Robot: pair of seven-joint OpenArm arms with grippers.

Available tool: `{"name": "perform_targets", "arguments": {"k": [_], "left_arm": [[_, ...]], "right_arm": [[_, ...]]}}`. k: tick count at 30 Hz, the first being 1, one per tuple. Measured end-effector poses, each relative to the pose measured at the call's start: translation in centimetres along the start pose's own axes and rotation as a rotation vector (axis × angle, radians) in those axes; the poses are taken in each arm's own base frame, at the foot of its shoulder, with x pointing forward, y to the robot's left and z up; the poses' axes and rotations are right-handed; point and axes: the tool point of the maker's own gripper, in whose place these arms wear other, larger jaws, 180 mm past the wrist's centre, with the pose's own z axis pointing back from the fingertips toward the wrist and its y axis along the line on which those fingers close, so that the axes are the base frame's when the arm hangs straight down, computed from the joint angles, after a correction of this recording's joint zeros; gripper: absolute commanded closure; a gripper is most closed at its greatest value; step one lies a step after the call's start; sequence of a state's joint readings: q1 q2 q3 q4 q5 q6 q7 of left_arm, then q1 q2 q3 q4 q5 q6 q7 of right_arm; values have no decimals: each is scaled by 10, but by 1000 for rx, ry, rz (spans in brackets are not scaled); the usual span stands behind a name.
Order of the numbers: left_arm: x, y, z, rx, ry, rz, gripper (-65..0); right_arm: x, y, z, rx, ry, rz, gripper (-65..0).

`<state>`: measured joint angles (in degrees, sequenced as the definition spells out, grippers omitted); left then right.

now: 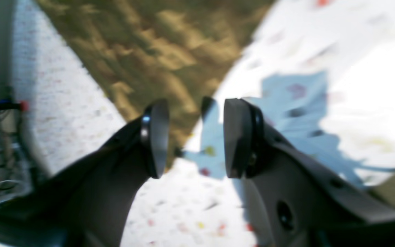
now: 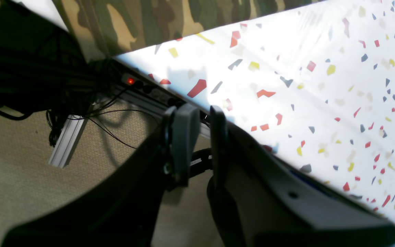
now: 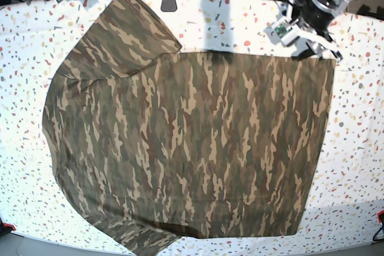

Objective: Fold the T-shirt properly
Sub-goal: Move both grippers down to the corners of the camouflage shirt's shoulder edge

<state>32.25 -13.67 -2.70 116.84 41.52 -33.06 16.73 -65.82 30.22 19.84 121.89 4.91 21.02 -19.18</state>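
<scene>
Camouflage T-shirt (image 3: 192,148) spread flat on speckled table (image 3: 360,166); apparently unfolded.

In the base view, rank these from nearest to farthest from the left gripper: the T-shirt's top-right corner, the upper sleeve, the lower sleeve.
From the left gripper:
1. T-shirt top-right corner, just beside it.
2. Upper sleeve, far across at top left.
3. Lower sleeve, bottom left, farthest.

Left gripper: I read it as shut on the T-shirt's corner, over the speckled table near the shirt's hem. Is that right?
Not quite. In the left wrist view the left gripper is open with nothing between its pads; the camouflage T-shirt lies beyond them. The rest holds: it is over the speckled table near the shirt's hem corner.
</scene>
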Motion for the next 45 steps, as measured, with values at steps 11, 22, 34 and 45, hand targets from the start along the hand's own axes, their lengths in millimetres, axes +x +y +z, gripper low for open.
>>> {"name": "perform_targets", "arguments": {"k": [11,22,34,45], "left_arm": [[-74,10,-34,-55,141,-130,-256],[-114,19,-46,-83,176,-162,-249],[-111,1,-49,-125,194,-210,0],[-100,-13,-53,-99,202,-148,0]], "right_arm": [[-1,1,0,-2,1,-10,-111],[5,7,0,33,-26,-99,-111],[2,4,0,12,-12,-52,-111],[4,-15,-5,-64,14,345,-157]]}}
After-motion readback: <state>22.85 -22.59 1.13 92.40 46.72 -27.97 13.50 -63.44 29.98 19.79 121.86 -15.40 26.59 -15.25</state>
